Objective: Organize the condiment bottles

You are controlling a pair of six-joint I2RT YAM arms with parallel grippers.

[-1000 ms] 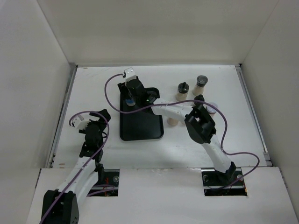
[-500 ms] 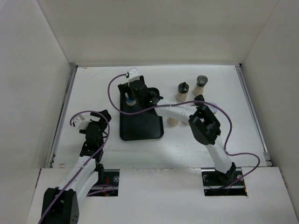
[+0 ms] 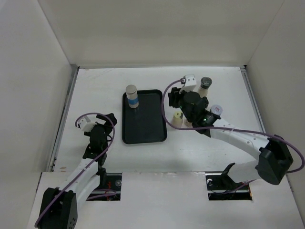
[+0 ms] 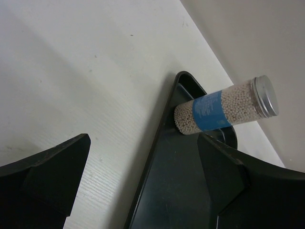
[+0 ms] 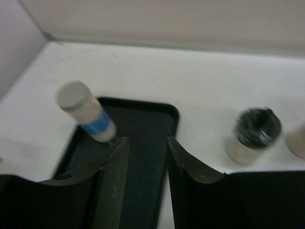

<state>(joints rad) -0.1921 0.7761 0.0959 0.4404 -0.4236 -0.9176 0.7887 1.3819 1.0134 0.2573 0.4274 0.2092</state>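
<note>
A blue-labelled bottle (image 3: 131,97) with a grey cap stands upright in the far-left corner of the black tray (image 3: 147,131). It also shows in the left wrist view (image 4: 224,109) and the right wrist view (image 5: 88,113). My right gripper (image 3: 174,98) is open and empty, just right of the tray (image 5: 143,119). A black-capped jar (image 5: 252,133) stands beyond its right finger. A dark-capped bottle (image 3: 206,83), a cream-capped one (image 3: 178,118) and a pink-capped one (image 3: 215,110) stand on the table right of the tray. My left gripper (image 3: 107,121) is open and empty, left of the tray.
White walls close off the table at the back and on both sides. The right arm's purple cable (image 3: 167,102) loops over the tray's right edge. The left wrist view shows the tray's left rim (image 4: 157,143) between my fingers.
My right gripper has let go of the blue-labelled bottle, leaving it standing in the tray, and has swung right, off the tray. The left arm has barely moved.
</note>
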